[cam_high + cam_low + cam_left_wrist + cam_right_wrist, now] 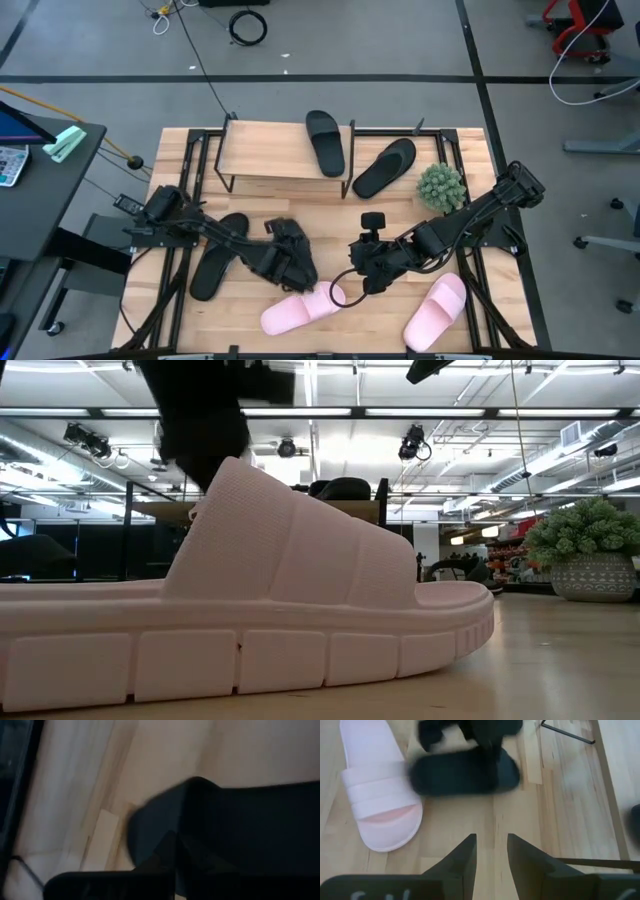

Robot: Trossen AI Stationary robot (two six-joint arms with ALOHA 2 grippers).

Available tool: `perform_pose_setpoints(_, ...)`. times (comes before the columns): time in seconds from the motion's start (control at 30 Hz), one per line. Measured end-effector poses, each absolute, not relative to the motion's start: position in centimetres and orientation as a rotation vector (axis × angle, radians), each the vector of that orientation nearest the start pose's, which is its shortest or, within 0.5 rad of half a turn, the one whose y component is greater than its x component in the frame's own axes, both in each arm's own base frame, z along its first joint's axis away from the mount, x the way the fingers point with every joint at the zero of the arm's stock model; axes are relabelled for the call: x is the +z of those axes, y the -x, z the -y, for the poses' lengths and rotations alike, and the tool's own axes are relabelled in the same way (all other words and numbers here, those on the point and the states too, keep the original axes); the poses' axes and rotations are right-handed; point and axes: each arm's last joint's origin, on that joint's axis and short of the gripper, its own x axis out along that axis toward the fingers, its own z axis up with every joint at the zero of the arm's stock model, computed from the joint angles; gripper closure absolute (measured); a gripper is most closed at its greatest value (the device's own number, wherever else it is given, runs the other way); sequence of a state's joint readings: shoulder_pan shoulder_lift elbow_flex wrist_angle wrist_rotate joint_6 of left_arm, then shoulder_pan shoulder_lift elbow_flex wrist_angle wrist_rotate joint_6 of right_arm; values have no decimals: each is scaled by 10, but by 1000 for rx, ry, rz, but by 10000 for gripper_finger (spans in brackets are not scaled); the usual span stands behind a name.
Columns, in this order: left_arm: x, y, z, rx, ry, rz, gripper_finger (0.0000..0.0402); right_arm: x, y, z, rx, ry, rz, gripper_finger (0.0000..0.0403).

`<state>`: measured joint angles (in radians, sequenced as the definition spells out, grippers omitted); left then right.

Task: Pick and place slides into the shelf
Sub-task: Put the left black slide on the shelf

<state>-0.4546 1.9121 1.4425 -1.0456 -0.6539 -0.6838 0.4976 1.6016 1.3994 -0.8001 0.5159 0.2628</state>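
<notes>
My left gripper [290, 252] is low over the table's middle, shut on a black slide [465, 772]. That slide fills the left wrist view as a dark shape [240, 820]. My right gripper [491, 845] is open just right of it, above bare wood and touching nothing. One pink slide [300, 312] lies sole down at the near edge, and it fills the low view [250, 620]. The second pink slide [435, 312] lies to the right. The shelf [265, 150] stands at the far side with a black slide [325, 142] on its top plank. Two more black slides [385, 167] [215, 255] lie on the table. My left gripper holds the black slide near its strap [487, 751], as the right wrist view shows. The gripper's own body hides the fingers' place of contact. The slide hangs below it. It is clear of the table.
A small green potted plant [440, 185] stands on the table's right side, beside the right arm. The shelf's black frame legs [567, 735] are close by on the far side. Bare wood [400, 300] shows between the two pink slides.
</notes>
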Motion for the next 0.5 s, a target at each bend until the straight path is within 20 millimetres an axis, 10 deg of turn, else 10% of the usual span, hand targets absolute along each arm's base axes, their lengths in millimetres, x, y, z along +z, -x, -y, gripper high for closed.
perform_pose_setpoints(0.5, 347, -329, 115, 773, -638, -927, 395, 298, -297, -145, -134, 237, -863, 288)
